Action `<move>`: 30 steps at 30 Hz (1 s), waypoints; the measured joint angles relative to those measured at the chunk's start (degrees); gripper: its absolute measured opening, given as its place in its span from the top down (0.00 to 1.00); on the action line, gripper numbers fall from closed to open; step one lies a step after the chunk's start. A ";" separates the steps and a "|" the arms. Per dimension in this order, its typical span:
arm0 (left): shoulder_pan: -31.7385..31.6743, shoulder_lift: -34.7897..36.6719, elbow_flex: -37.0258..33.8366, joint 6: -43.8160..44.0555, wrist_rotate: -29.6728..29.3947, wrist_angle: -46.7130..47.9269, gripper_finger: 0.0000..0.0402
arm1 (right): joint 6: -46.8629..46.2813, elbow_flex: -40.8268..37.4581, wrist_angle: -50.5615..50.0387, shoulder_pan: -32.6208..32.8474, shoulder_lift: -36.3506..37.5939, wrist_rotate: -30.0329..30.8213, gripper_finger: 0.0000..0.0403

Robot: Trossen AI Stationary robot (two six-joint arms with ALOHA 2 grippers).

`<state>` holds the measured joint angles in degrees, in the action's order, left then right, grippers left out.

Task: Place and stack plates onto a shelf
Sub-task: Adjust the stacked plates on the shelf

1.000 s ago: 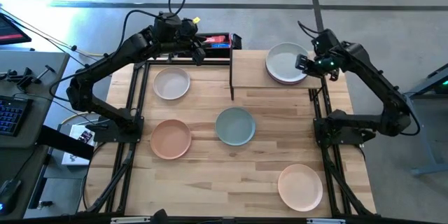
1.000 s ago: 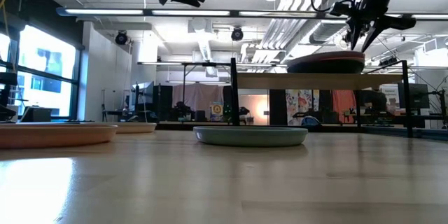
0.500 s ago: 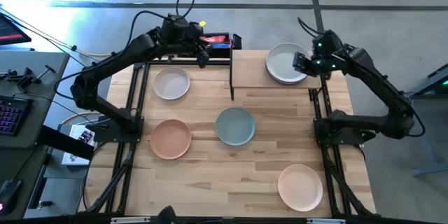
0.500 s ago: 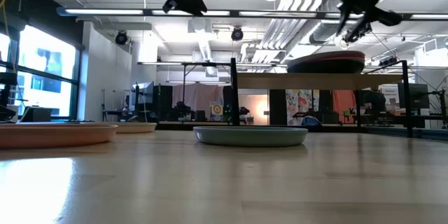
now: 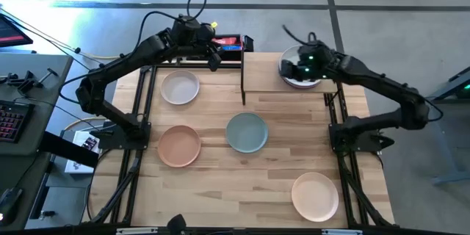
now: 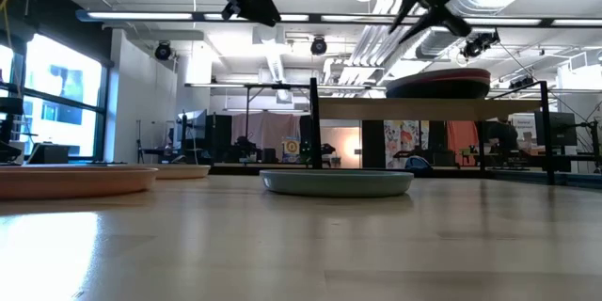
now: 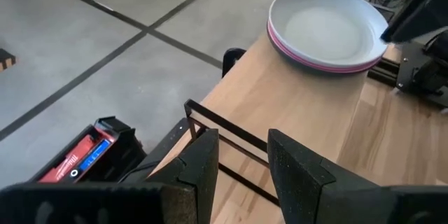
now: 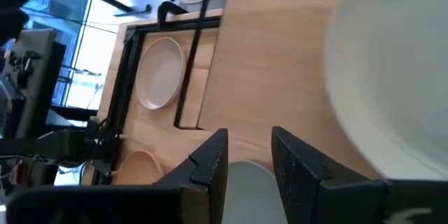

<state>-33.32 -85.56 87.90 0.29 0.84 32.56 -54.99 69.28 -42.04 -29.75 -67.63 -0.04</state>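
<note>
The shelf (image 5: 273, 81) stands at the table's far edge, with a stack of plates (image 5: 294, 79) on its right half, a white plate on top and a pink rim (image 7: 329, 65) beneath. My right gripper (image 5: 302, 62) hovers open above this stack; its wrist view shows the white plate (image 8: 392, 63) just ahead of it. My left gripper (image 5: 213, 54) hangs open in the air left of the shelf, facing the stack (image 7: 325, 28). On the tabletop lie a cream plate (image 5: 180, 87), a peach plate (image 5: 178, 145), a sage green plate (image 5: 247, 132) and another cream plate (image 5: 315, 196).
The left half of the shelf board (image 7: 294, 112) is bare. A black upright post (image 5: 243, 77) marks the shelf's left end. A red and black box (image 5: 228, 42) sits beyond the far edge. Bare wood lies between the four plates on the table.
My right gripper has risen from the right rim of the stack on the shelf and swung toward the table's left, ending above the stack. The stack has stayed where it was. My left gripper has barely shifted.
</note>
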 joint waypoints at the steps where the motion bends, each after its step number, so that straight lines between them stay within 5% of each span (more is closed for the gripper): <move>1: 0.00 0.00 0.00 0.05 -0.01 0.03 0.72 | 0.50 0.00 0.70 0.30 -1.05 0.05 0.77; 15: -0.04 0.02 0.00 0.05 -0.02 1.05 0.72 | 0.84 0.00 0.69 0.40 -10.16 1.81 0.77; 30: -0.04 0.07 0.00 -0.96 0.00 1.05 0.72 | -0.14 0.00 -8.78 -0.60 -10.91 6.08 0.77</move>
<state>-33.36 -85.49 87.90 -0.67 0.84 33.61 -55.13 69.28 -50.82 -30.35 -78.54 6.05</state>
